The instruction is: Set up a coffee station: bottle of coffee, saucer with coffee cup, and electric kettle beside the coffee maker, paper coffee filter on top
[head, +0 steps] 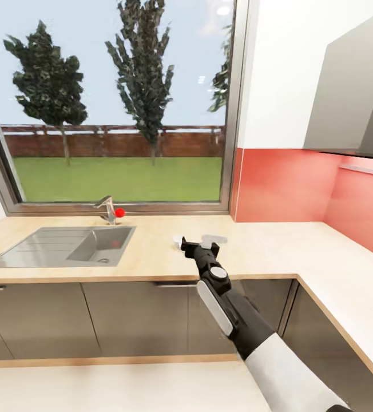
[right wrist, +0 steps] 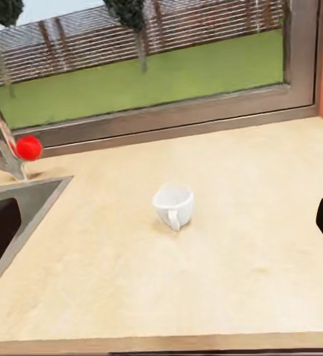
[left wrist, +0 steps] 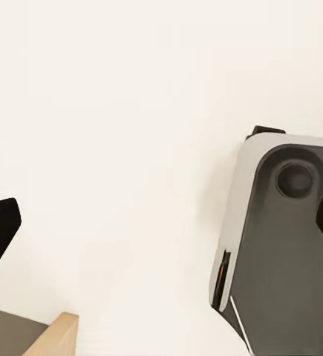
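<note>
On kitchen countertop (right wrist: 265,245): coffee cup (right wrist: 174,205) (upright), right tool (head: 201,242) near.

The right gripper (head: 200,242) hides most of the coffee cup (head: 178,241) in the head view.

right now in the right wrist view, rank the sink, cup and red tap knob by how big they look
1. sink, though it's cut off by the frame edge
2. cup
3. red knob, smallest, but it sits farther back, so that's unsure
</note>
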You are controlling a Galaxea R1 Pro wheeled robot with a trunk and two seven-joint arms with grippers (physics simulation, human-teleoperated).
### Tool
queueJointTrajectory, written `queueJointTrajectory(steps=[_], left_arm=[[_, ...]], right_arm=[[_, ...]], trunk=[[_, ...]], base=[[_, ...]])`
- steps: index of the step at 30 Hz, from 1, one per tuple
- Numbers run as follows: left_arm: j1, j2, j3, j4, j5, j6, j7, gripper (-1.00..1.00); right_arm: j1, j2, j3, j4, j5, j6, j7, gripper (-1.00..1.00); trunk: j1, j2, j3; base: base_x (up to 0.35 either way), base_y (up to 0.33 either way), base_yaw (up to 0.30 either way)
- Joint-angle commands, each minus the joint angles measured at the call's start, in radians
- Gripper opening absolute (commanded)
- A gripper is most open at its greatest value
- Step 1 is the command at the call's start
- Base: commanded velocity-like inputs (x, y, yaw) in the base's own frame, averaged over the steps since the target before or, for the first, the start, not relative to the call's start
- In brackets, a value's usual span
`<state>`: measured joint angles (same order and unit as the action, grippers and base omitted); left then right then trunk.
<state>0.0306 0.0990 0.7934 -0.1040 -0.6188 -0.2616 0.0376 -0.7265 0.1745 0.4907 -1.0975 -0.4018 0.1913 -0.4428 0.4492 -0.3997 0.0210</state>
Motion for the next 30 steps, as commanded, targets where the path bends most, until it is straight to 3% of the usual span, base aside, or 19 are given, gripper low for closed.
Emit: queueJointTrajectory(steps=[1, 4, 8, 15, 30], left_arm=[[0.000, 0.000, 0.005, 0.001, -0.010, -0.004, 0.004, 1.00], [0.000, -0.001, 0.005, 0.002, -0.009, -0.004, 0.004, 1.00], [0.000, -0.002, 0.003, 0.003, -0.009, -0.004, 0.004, 1.00], [0.000, -0.003, 0.002, 0.003, -0.009, -0.004, 0.004, 1.00], [0.001, -0.005, 0.000, 0.005, -0.010, -0.002, 0.004, 1.00]], right_arm=[[-0.018, 0.000, 0.001, 0.001, -0.006, 0.020, -0.012, 1.00], [-0.065, 0.000, 0.000, -0.006, -0.007, 0.078, -0.043, 1.00], [-0.083, -0.001, 0.003, -0.017, -0.006, 0.104, -0.061, 1.00], [-0.088, -0.061, 0.006, -0.017, -0.014, 0.109, -0.065, 1.00], [-0.088, -0.073, 0.008, 0.034, -0.014, 0.115, -0.065, 1.00]], trunk=[[0.001, 0.000, 0.000], [0.001, 0.000, 0.000], [0.001, 0.000, 0.000], [0.001, 0.000, 0.000], [0.001, 0.000, 0.000]], base=[[0.287, 0.000, 0.000], [0.313, 0.000, 0.000], [0.331, 0.000, 0.000], [0.335, 0.044, 0.000], [0.279, 0.203, 0.000]])
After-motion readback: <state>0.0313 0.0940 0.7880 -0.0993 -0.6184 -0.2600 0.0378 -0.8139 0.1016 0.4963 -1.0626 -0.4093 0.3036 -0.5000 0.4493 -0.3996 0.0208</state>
